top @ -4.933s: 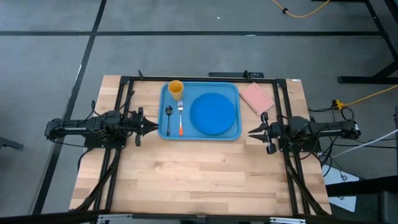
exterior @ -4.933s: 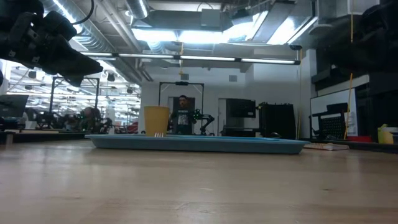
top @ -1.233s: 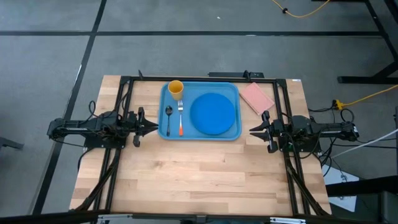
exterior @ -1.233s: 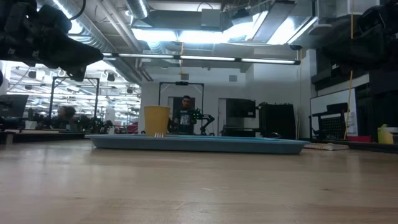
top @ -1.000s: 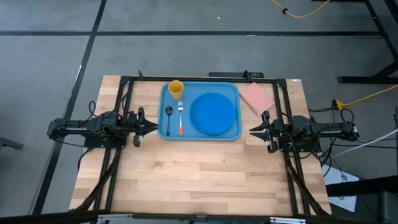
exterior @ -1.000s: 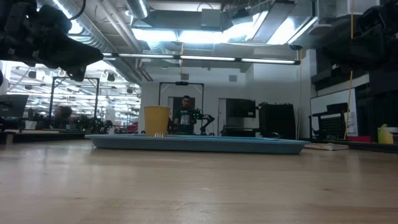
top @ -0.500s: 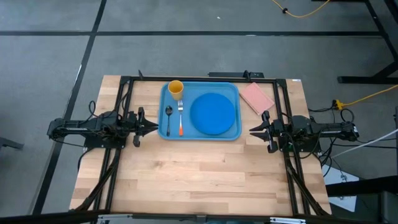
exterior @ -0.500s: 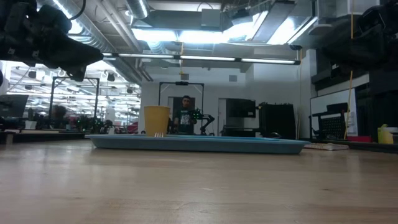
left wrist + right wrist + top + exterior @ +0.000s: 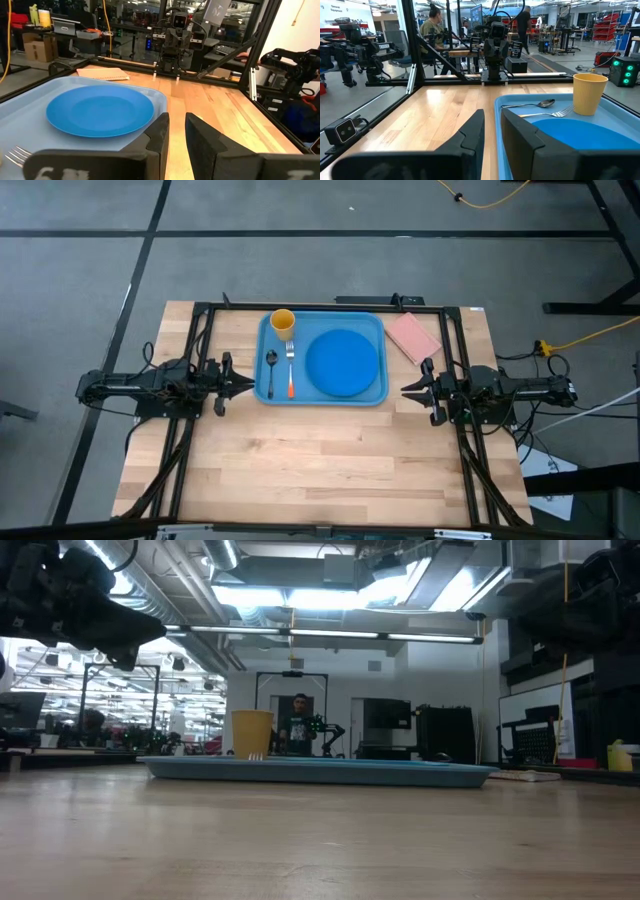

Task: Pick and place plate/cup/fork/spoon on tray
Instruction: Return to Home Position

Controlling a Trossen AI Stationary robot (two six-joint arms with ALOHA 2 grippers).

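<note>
1. Table (image 9: 320,470): nothing on it has shifted vs ~5 s ago. The only change anywhere is the arms.
2. Both arms tweaked their pose a tiny bit between ~5 s and ~1 s ago. Over the last sec there's zero movement, so imo they've parked.
3. Tray (image 9: 330,320): sits at the far-middle of the table between the two arms, same spot as before, with all four items on it.
4. Plate (image 9: 343,363): flat on the tray, on the right-arm side. Hasn't budged.
5. Pink pad (image 9: 412,337): on the wood just off the tray's far corner, near the right arm. It's not touching the tray.
6. Cup (image 9: 283,322): upright in the tray's far corner on the left-arm side.
7. Fork (image 9: 290,370): lies just beside the plate on its left-arm side, orange handle toward the near edge.
8. Spoon (image 9: 270,372): parallel to the fork, right next to it, closer to the tray's rim.
9. Left gripper (image 9: 245,383): just off the tray's left side. Fingers are drawn nearly together w/ a slim gap and carry nothing.
10. Right gripper (image 9: 404,392): just off the tray's right side, same deal, pinched nearly together and empty.
11. Upshot: placing looks done, and the return-to-home step looks basically finished too.
</note>
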